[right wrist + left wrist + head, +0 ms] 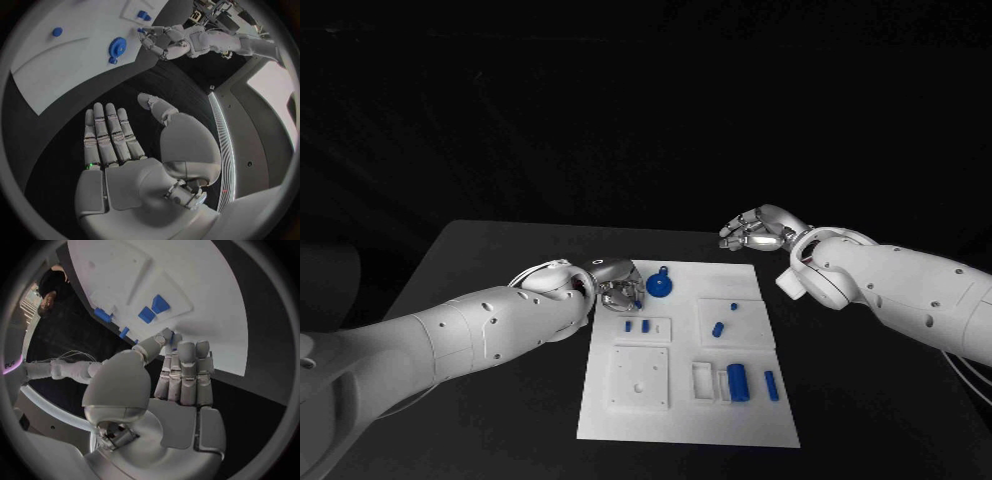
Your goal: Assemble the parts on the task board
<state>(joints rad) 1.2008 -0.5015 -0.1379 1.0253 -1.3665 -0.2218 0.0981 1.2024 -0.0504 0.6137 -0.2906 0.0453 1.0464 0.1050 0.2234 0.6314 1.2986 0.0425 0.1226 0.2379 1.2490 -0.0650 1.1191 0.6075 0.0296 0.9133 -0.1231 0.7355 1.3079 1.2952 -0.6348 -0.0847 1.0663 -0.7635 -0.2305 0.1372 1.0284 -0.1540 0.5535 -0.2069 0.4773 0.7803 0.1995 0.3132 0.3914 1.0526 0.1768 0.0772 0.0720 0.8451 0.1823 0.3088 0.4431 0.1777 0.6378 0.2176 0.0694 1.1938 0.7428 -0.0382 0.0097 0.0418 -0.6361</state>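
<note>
Left hand pinches a small blue part over the task board; right hand hovers spread beyond it.

The task board is a white rectangular plate lying flat on the black worktop, its long side running away from the robot; raised white blocks with recesses sit on it; a round blue disc with a small tab lies near its far edge; two small blue pieces lie side by side on a block on the left; a short blue peg lies right of them; a thick blue cylinder and a thin blue bar lie parallel at the near right.
</note>
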